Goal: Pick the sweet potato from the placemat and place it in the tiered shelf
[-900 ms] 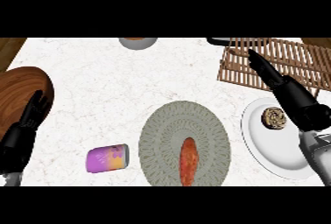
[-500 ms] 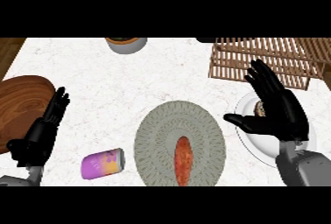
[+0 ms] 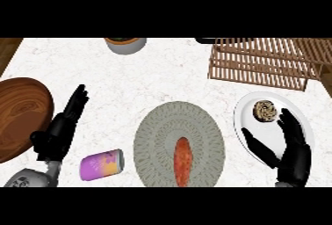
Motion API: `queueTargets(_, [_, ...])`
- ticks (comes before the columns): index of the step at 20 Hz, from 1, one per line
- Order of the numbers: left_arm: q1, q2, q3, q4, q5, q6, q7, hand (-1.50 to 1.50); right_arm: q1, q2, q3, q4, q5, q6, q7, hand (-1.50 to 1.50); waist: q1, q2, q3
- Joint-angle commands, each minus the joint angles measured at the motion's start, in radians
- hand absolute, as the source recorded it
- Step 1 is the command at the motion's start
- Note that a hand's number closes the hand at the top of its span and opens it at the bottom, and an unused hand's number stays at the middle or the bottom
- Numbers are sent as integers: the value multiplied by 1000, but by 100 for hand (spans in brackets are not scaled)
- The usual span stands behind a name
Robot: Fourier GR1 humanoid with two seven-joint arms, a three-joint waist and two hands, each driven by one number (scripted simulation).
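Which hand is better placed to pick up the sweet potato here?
The right hand. It is open over the white plate, beside the placemat holding the sweet potato, and on the wooden shelf's side. The left hand rests farther away, beyond the can.

White marbled bench (image 3: 162,74) fills the view. Dead centre toward six o'clock sits the round grey placemat (image 3: 179,132), flat on the bench. At two o'clock, the wooden slatted shelf (image 3: 262,63) stands on the surface, running off toward the top-right corner. Just below it, at three o'clock, a white plate (image 3: 250,107) lies beside the placemat, not touching it. Over at nine o'clock, a dark wooden board (image 3: 23,116), round-edged, partly cut off by the left border. At seven o'clock a purple can (image 3: 102,164) lies on its side, near the placemat's rim. At eleven o'clock, a grey bowl (image 3: 125,45), half out of view.
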Motion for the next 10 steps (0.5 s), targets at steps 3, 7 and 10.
queueTargets(3, [-74,-74,-50,37,-58,6,48,0,196,152,87,-141,-71,-27,-257,-150,51,0,-1])
queueTargets(7, [-99,-82,-19,101,-51,-24,8,0,251,-17,229,-204,51,86,-31,-150,58,3,-4])
queueTargets(10, [-136,-92,-29,84,-65,-24,67,0,254,-103,279,-338,174,85,155,-150,63,2,-4])
